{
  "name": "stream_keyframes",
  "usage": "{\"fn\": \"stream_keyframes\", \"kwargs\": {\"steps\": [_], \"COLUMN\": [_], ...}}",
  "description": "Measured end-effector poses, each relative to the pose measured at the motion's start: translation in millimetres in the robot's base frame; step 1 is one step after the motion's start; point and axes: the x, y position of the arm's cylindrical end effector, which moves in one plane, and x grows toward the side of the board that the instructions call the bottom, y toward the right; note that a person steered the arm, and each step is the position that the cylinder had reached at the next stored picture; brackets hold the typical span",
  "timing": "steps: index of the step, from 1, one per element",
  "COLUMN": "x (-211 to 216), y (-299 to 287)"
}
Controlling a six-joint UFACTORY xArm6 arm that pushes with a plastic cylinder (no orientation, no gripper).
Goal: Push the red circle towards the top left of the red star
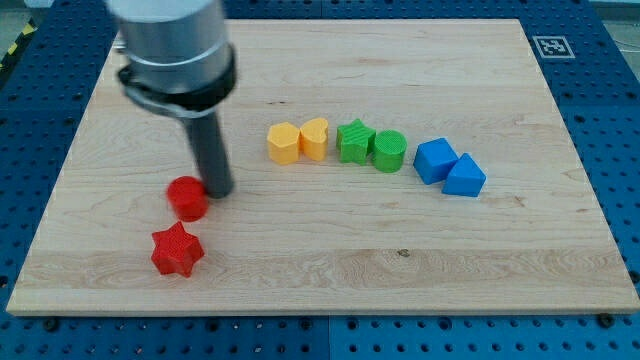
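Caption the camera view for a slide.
My tip touches the red circle's right side, just above the red star.

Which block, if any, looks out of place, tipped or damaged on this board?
Nothing stands out. My tip rests against the red circle, just above the red star. The yellow blocks, green blocks and blue blocks sit in a tidy row on the wooden board, all whole.

tip [218, 190] just R of circle [187, 198], star [177, 250] below
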Motion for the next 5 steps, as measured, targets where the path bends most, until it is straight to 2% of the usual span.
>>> {"fn": "stream_keyframes", "kwargs": {"steps": [3,5], "x": [-10.8,40.5], "y": [-14.5,-14.5]}}
